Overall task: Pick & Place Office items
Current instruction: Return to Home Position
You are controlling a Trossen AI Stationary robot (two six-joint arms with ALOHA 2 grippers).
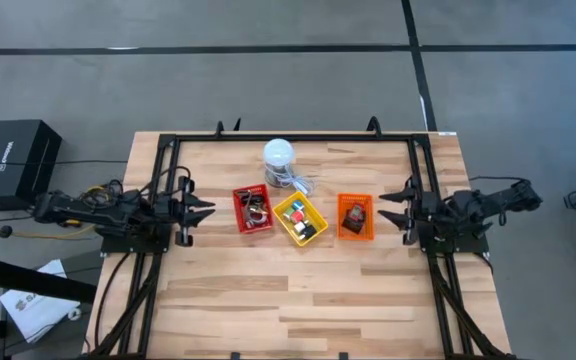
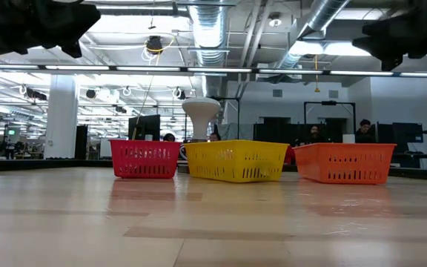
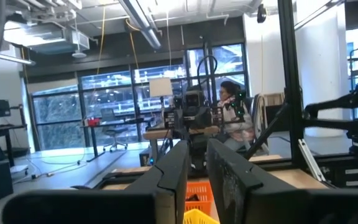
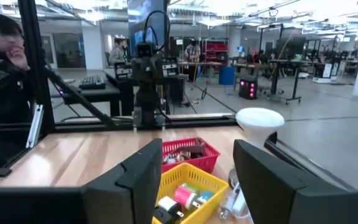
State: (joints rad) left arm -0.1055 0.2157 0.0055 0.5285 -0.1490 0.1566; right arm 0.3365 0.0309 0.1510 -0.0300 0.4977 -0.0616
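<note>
The office items lie in three small trays in a row at the table's middle. The red tray (image 1: 253, 210) holds a wire ring and dark pieces. The yellow tray (image 1: 300, 219) holds red, blue, white and green pieces (image 4: 182, 198). The orange tray (image 1: 355, 216) holds a dark and red piece. My left gripper (image 1: 206, 209) hovers left of the red tray, pointing right, its fingers a narrow gap apart (image 3: 197, 171). My right gripper (image 1: 388, 205) hovers right of the orange tray, pointing left, about half open (image 4: 197, 163). Both are empty.
A white cylinder with a cable (image 1: 279, 155) stands just behind the red and yellow trays. A black frame (image 1: 293, 136) runs along the table's far side and both flanks. Bare wood (image 1: 298, 300) lies toward the near edge. People sit at desks beyond the table (image 4: 2, 43).
</note>
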